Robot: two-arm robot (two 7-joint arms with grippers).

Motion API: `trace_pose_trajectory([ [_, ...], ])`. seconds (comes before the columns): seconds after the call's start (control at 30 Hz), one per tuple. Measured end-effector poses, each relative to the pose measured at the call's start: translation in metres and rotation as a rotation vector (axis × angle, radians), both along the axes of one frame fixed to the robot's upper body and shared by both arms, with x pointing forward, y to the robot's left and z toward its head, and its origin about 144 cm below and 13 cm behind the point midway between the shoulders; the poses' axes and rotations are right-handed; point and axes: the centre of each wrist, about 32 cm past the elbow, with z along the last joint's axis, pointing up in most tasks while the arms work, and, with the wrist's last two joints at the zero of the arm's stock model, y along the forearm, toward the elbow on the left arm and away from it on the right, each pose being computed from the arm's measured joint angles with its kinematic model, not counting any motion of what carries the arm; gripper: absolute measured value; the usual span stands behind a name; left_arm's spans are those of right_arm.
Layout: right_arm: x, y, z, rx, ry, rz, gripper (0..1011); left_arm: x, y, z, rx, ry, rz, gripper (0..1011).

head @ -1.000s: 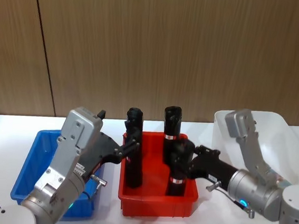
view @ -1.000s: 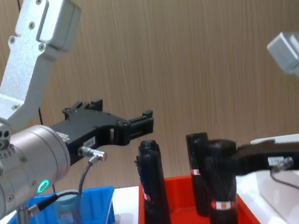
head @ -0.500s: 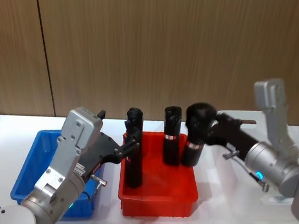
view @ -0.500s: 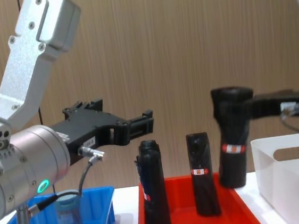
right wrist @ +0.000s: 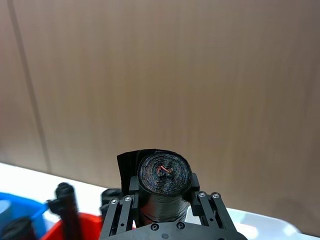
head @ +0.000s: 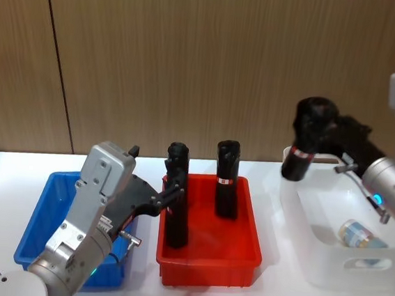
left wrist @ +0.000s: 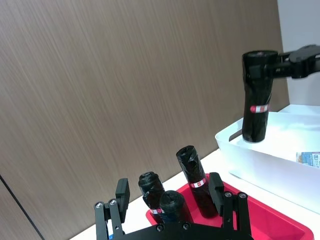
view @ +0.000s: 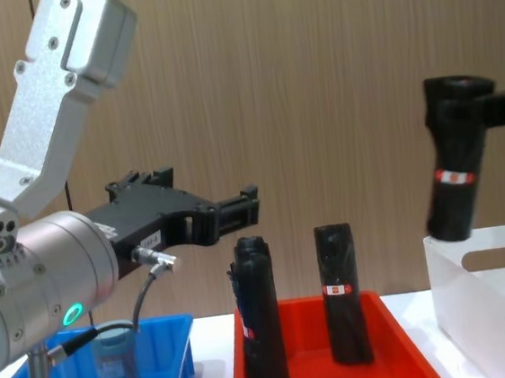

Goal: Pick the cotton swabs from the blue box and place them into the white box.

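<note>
My right gripper [head: 319,132] is shut on a tall black roll [head: 304,141] with a red-white label, held upright above the far-left corner of the white box [head: 326,269]. In the right wrist view the jaws [no point] clamp the roll [right wrist: 164,175] from both sides. One cotton swabs jar [head: 361,236] lies on its side inside the white box. Another cotton swabs jar [view: 117,361] stands in the blue box [view: 176,340]. My left gripper [head: 167,195] hovers open between the blue box [head: 45,207] and the red tray, holding nothing.
The red tray [head: 207,264] sits between the two boxes with three black rolls [head: 177,202] [head: 227,179] standing in it. A wooden wall closes off the back of the white table.
My right gripper has lifted the black roll out of the red tray and carried it up and to the right, over the white box. The left arm has not moved.
</note>
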Motion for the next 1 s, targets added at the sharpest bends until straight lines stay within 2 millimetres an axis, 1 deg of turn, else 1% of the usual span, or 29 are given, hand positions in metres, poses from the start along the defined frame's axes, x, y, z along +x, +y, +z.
trace_pose_trajectory([
  [0.2, 0.006, -0.014, 0.004, -0.005, -0.015, -0.088, 545, 0.000, 0.000, 0.000, 0.000, 0.000, 0.000, 1004],
  [0.37, 0.011, -0.022, 0.002, -0.012, -0.007, -0.133, 545, 0.000, 0.000, 0.000, 0.000, 0.000, 0.000, 1004],
  [0.57, 0.018, -0.030, -0.006, -0.024, 0.024, -0.176, 545, 0.000, 0.000, 0.000, 0.000, 0.000, 0.000, 1004],
  [0.9, 0.026, -0.034, -0.024, -0.038, 0.088, -0.200, 547, 0.000, 0.000, 0.000, 0.000, 0.000, 0.000, 1004],
  [1.0, 0.028, -0.035, -0.031, -0.043, 0.115, -0.202, 636, 0.000, 0.000, 0.000, 0.000, 0.000, 0.000, 1004],
])
